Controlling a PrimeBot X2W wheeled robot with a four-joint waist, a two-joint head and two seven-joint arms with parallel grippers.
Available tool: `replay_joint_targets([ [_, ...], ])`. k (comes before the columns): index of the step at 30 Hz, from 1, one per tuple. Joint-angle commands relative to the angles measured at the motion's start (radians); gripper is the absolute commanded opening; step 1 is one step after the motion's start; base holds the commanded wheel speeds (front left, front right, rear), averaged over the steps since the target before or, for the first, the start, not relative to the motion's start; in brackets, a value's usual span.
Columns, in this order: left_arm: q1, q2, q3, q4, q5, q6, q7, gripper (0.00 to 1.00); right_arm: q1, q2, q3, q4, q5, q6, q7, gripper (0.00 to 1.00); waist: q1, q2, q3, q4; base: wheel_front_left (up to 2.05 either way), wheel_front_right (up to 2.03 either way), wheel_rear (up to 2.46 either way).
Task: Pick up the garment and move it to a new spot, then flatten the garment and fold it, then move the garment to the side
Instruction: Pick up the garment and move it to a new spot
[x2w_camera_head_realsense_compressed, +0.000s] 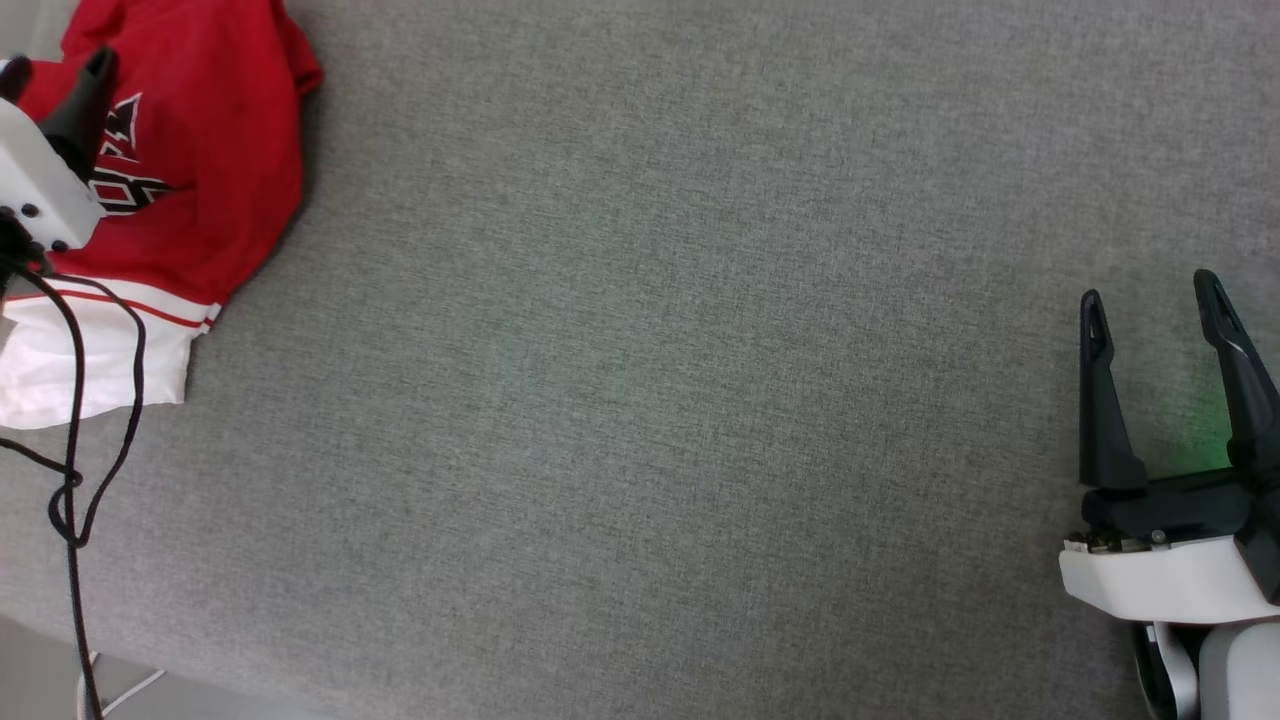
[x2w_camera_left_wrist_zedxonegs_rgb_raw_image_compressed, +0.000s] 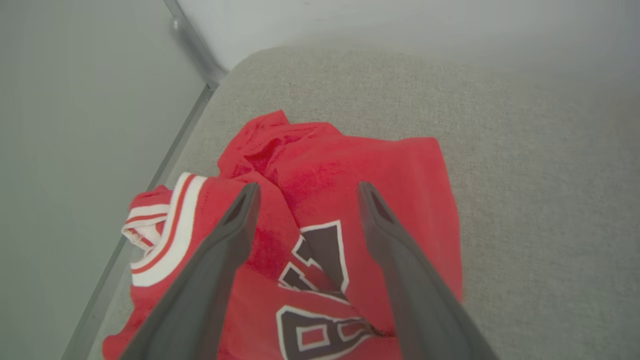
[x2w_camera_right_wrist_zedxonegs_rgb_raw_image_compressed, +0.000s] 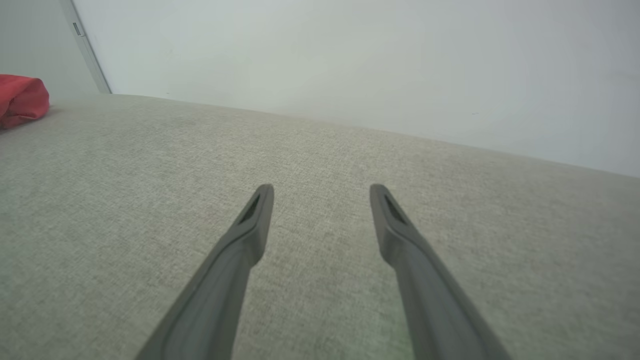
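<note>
Crumpled red garment, white striped-trim sleeve, black lettering up, at far-left corner.

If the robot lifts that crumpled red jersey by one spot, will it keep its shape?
Probably not: the garment lies bunched in soft folds, so it should hang limp from wherever it is pinched. It looks thin, so likely light to lift. Pushed, it would probably wrinkle and drag on the woven grey surface rather than slide neatly.
</note>
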Motion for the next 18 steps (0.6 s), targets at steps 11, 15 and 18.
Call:
replay_joint_targets([
  [11, -0.029, 0.09, -0.158, 0.035, -0.226, 0.0, 0.383, 1.0, -0.038, -0.022, 0.022, -0.002, -0.005, 0.0, -0.002, 1.0, -0.0002, 0.0, 0.074, -0.022, 0.0, 0.0, 0.0],
  [15, -0.024, 0.069, -0.201, 0.075, -0.26, 0.0, 0.439, 1.0, -0.053, -0.024, 0.025, 0.0, -0.005, 0.0, -0.002, 1.0, -0.0002, 0.0, 0.089, -0.028, 0.0, 0.0, 0.0],
  [18, -0.009, 0.042, -0.242, 0.093, -0.273, 0.0, 0.448, 1.0, -0.057, -0.024, 0.028, 0.005, -0.003, 0.0, -0.002, 1.0, -0.0002, 0.0, 0.094, -0.032, 0.0, 0.0, 0.0],
])
